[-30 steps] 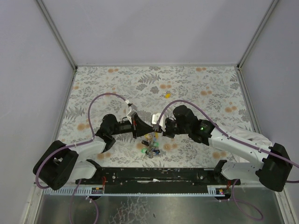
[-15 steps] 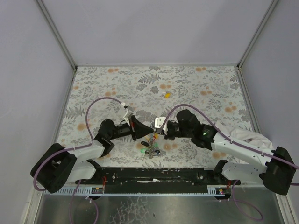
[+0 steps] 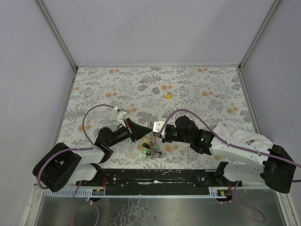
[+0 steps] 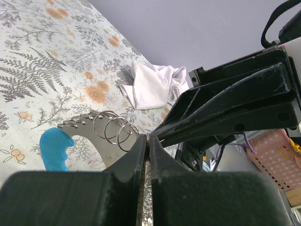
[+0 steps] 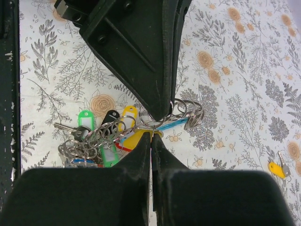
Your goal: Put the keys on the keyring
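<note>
The keyring [image 5: 151, 127] is a thin silvery ring seen edge-on, held well above the table. My left gripper [image 4: 147, 140] is shut on it. My right gripper [image 5: 151, 137] meets it tip to tip and is shut on the same ring from the other side. Both grippers' tips touch in the top view, left gripper [image 3: 146, 133] and right gripper [image 3: 153, 130]. Below them hangs a cluster of keys [image 5: 96, 136] with green, black, yellow and red caps, also seen as the keys [image 3: 151, 149]. One loose yellow key [image 5: 277, 167] lies apart, far back as the yellow key [image 3: 168, 96].
A silvery curved strip [image 4: 54, 148] carrying several spare rings [image 4: 113, 129] lies beside the cluster. A white cloth [image 4: 150, 87] lies behind the right arm. The flowered mat [image 3: 197, 89] is bounded by grey walls and a black rail [image 3: 155, 176] at the near edge.
Both arms have stayed almost in place, and their tips are still together over the key cluster. The left gripper has stayed shut.
</note>
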Robot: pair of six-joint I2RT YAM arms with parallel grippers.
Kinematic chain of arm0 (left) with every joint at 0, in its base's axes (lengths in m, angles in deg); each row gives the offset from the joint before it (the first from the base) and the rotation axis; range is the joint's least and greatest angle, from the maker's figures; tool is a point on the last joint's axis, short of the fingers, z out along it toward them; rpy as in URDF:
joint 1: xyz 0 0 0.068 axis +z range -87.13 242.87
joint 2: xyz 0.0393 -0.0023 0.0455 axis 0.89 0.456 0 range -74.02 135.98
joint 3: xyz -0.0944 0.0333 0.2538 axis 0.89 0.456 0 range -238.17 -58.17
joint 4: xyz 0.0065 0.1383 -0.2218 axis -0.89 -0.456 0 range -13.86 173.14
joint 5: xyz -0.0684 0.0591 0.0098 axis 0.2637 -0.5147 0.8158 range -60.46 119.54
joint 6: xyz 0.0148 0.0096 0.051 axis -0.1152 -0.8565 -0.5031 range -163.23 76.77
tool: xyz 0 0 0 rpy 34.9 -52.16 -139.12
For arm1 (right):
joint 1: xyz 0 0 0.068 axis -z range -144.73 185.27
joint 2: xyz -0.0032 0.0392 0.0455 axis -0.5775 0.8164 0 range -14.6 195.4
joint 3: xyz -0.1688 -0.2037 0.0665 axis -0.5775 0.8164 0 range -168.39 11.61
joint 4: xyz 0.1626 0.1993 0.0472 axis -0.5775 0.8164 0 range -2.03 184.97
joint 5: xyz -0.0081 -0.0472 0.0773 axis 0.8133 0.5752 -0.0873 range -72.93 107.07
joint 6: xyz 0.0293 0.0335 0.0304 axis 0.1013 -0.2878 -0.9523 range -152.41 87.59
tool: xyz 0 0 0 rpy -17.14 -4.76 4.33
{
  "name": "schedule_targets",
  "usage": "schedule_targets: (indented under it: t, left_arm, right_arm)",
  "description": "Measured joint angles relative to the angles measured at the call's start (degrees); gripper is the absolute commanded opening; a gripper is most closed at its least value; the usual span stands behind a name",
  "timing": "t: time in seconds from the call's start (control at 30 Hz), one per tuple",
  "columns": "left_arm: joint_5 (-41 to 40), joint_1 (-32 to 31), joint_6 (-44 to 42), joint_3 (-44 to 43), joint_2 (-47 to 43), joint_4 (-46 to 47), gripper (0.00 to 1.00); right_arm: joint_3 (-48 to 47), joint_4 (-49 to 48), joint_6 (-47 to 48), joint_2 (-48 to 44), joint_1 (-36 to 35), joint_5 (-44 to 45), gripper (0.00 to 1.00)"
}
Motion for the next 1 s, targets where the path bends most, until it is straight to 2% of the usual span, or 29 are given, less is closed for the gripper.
schedule_targets:
  t: [0.17,0.3,0.4,0.57,0.83,1.0]
  left_arm:
    - [-3.2,-0.3,2.1,1.6,0.4,2.6,0.01]
    - [-5.6,-0.3,3.1,2.4,1.1,4.7,0.27]
    - [-7.3,-0.2,3.0,2.4,0.7,5.2,0.38]
    - [-7.9,0.3,-1.0,2.4,-4.6,1.6,0.39]
    - [-4.6,0.7,-15.0,-0.7,-19.8,-16.1,0.39]
    - [-0.4,0.7,-19.5,-3.7,-19.1,-22.0,0.37]
  right_arm:
    - [0.3,-2.3,-0.7,1.0,-1.0,1.7,0.0]
    - [0.3,-3.7,-0.9,2.2,-1.7,3.2,0.0]
    - [0.3,-2.4,-0.9,2.2,-2.9,3.5,0.0]
    - [-1.2,2.6,0.5,0.9,-3.4,5.6,0.0]
    - [-5.5,9.8,3.4,1.0,-3.4,7.9,0.0]
    - [-7.5,12.4,4.6,1.4,-3.5,8.3,0.0]
